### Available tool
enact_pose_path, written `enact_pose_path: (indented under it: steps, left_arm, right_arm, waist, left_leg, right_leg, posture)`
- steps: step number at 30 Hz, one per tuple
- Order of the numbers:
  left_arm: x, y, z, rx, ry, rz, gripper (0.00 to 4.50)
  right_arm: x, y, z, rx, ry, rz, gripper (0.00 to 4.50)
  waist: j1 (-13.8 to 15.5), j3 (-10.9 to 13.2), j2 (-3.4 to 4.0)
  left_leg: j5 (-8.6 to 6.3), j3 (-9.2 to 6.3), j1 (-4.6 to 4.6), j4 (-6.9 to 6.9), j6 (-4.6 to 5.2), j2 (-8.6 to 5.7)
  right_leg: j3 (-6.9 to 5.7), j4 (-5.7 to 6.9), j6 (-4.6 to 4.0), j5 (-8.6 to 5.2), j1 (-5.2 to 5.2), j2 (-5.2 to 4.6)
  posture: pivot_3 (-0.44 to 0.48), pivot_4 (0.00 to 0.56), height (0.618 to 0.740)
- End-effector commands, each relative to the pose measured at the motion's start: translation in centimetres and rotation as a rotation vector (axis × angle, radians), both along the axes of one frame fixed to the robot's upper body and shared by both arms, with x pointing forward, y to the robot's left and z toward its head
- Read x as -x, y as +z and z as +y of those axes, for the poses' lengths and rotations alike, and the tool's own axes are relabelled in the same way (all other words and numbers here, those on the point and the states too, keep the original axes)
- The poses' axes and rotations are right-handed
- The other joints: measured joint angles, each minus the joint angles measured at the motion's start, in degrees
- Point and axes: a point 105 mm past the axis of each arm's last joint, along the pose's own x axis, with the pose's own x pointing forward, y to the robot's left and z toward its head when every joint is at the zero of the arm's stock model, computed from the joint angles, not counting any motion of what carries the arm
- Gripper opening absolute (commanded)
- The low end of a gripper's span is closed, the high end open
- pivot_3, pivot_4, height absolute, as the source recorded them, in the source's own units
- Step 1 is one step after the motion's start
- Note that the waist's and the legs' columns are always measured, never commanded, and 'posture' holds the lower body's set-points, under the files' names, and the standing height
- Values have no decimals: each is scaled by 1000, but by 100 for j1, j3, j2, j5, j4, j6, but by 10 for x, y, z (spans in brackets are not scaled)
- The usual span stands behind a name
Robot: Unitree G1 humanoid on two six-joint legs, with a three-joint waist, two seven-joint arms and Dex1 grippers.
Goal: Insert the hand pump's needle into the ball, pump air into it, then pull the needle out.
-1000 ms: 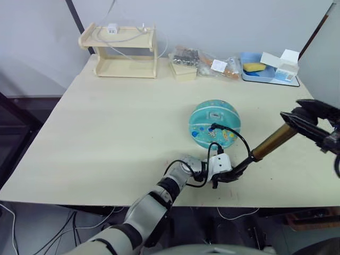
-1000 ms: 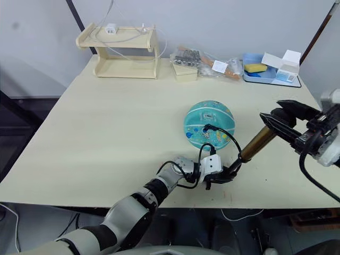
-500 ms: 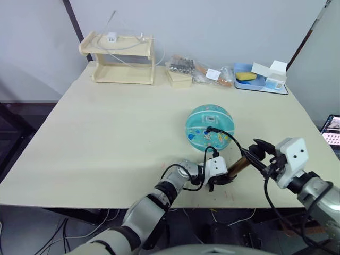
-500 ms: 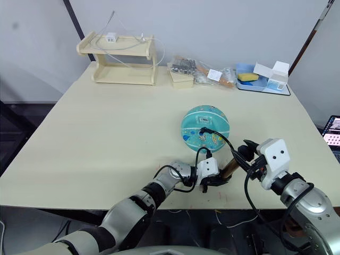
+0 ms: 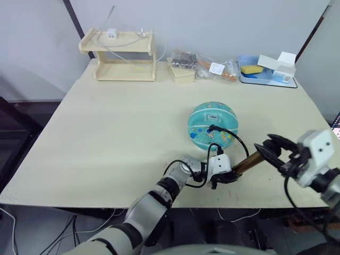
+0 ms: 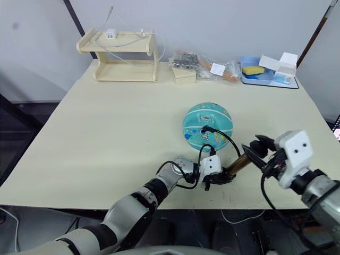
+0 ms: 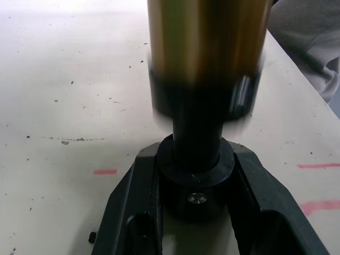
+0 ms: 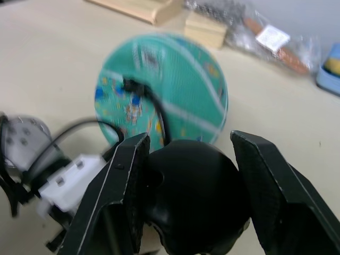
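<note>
Near the table edge, left tool (image 5: 223, 179) clamps hand pump (image 5: 245, 163) base

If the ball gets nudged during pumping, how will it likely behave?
The ball looks round and rests unsupported on the flat table, so it would probably roll. The thin black hose plugged into it may tether it slightly. Being inflated, it is likely light.

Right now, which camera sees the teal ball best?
The left eye view: the whole round ball sits clear on the table, hose plugged in. The right eye view matches. The right wrist view has it smeared.
</note>
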Motion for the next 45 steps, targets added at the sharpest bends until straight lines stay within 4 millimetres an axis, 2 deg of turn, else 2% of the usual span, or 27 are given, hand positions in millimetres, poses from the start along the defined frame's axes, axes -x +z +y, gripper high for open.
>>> enact_pose_path:
  steps: [1,6,9,10,14,15,17,19,21,25,28,30,34,37,40,42,44,45]
  left_arm:
    - [17,-48,29,-180,40,135,1088]
    - [18,-51,31,-184,42,137,1088]
    - [21,-55,34,-189,48,142,1088]
    - [22,-56,34,-191,51,144,1088]
    - [24,-60,35,-197,61,147,1088]
    - [24,-60,35,-198,62,147,1088]
    - [24,-61,35,-200,65,144,1088]
    - [23,-61,35,-200,69,141,1088]
    - [22,-61,36,-201,76,138,1088]
    - [21,-61,38,-201,83,137,1088]
    - [20,-59,37,-195,80,136,1088]
    - [19,-58,37,-192,78,137,1088]
    - [18,-56,37,-186,73,138,1088]
    - [18,-56,37,-186,72,139,1088]
    - [19,-53,35,-179,51,140,1088]
    - [20,-53,33,-179,44,142,1088]
    - [21,-53,33,-181,42,143,1088]
    - [21,-54,32,-183,42,143,1088]
  right_arm:
    - [13,60,2,-12,25,-177,1933]
    - [22,105,-7,-9,-16,-205,1933]
    - [24,112,-8,-6,-42,-186,1933]
    - [22,102,-7,6,-47,-147,1933]
    - [15,33,0,20,-56,56,1933]
    - [14,24,0,18,-60,76,1933]
    - [12,-18,2,11,-60,176,1932]
    - [14,-51,9,-16,-38,241,1931]
    - [15,-76,16,-28,-20,279,1930]
    - [10,-115,20,-43,-25,319,1930]
    - [8,-128,18,-48,-32,310,1930]
    - [8,-124,18,-42,-25,282,1930]
    - [8,-96,13,-21,-18,188,1930]
    - [9,-93,13,-14,-16,180,1930]
    - [8,-21,10,9,6,-26,1930]
    - [11,17,7,12,16,-122,1930]
    - [15,44,4,18,22,-179,1930]
    - [18,59,1,20,20,-205,1930]
  waist:
    - [58,28,-2]
    - [68,67,-26]
    - [64,75,-29]
    - [66,77,-37]
    - [64,31,-80]
    - [57,20,-81]
    - [44,-20,-102]
    - [42,-43,-124]
    - [37,-61,-148]
    - [4,-88,-152]
    - [16,-102,-139]
    - [26,-108,-137]
    - [48,-100,-128]
    - [51,-86,-107]
    - [65,-30,-68]
    - [68,-8,-34]
    - [72,17,8]
    - [81,23,5]
  left_leg:
    - [0,-3,-7,0,0,-5]
    - [1,-2,-19,5,1,-6]
    - [0,-2,-22,20,2,-5]
    - [0,-2,-22,20,2,-4]
    - [0,-7,-15,20,2,-1]
    - [-2,-10,-6,20,5,1]
    - [-3,-8,6,19,6,3]
    - [-4,-12,32,21,5,14]
    - [-9,-10,78,19,-4,64]
    - [-23,-3,94,17,-29,87]
    - [-24,-6,94,13,-31,87]
    - [-26,-2,95,10,-34,82]
    - [-24,-5,90,10,-30,83]
    - [-25,-5,85,9,-32,83]
    - [-24,-5,79,8,-31,80]
    - [-22,5,58,12,-27,66]
    - [-16,0,10,16,-14,56]
    - [-15,-4,-9,16,-14,42]
  right_leg:
    - [-2,1,1,0,-5,-2]
    - [-4,4,-15,-10,-12,-5]
    - [-4,8,-13,-10,-12,-6]
    - [-4,8,-13,-10,-12,-6]
    - [-6,10,4,-22,-5,1]
    - [-8,10,7,-23,6,5]
    - [-6,8,11,-25,16,4]
    - [-9,6,16,-30,34,12]
    - [-12,5,16,-32,73,27]
    - [-20,4,17,-32,75,-12]
    - [-38,5,17,-32,74,-13]
    - [-46,5,17,-32,74,0]
    - [-54,5,16,-32,70,12]
    - [-53,4,16,-32,65,10]
    - [-57,-2,16,-32,63,7]
    - [-53,-4,17,-30,45,-11]
    - [-60,-4,14,-27,12,-5]
    - [-61,-2,0,-18,-5,-5]
  posture:
    - [0,150,740]
    - [0,150,740]
    - [0,150,740]
    - [0,150,740]
    - [0,150,740]
    - [0,150,740]
    - [0,150,740]
    - [0,150,740]
    - [0,150,740]
    - [0,150,740]
    - [0,150,740]
    - [0,150,740]
    - [0,150,740]
    - [0,150,740]
    - [0,150,740]
    - [0,150,740]
    - [0,150,740]
    - [0,150,740]
